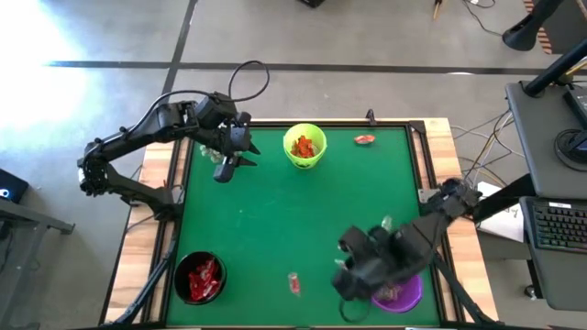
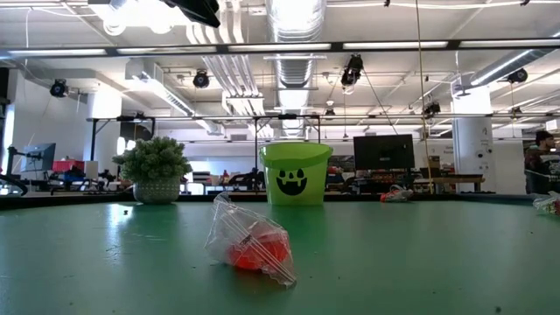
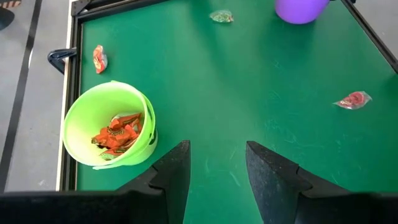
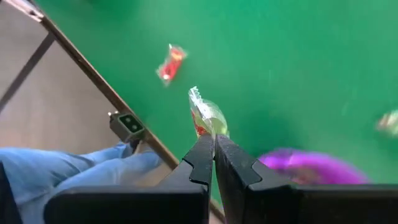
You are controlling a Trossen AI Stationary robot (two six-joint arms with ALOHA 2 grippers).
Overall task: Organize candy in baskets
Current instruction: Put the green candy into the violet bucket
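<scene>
Pinching a pale-wrapped candy (image 4: pixel 208 118), the right pincer (image 4: pixel 213 144) hangs closed near the purple basket (image 1: pixel 401 295). A red candy (image 1: pixel 294 282) lies beside that basket. Farther off, the left pincer (image 3: pixel 217 163) hovers open and empty near the lime basket (image 1: pixel 304 148).

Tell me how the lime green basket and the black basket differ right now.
The lime green basket sits near the far edge of the table; the black basket sits at the near corner on the left arm's side. The lime green basket holds orange-wrapped candy; the black basket holds red-wrapped candy. The low view shows a black jack-o'-lantern face on the lime green basket; it does not show the black basket. Both stand upright and open-topped.
</scene>
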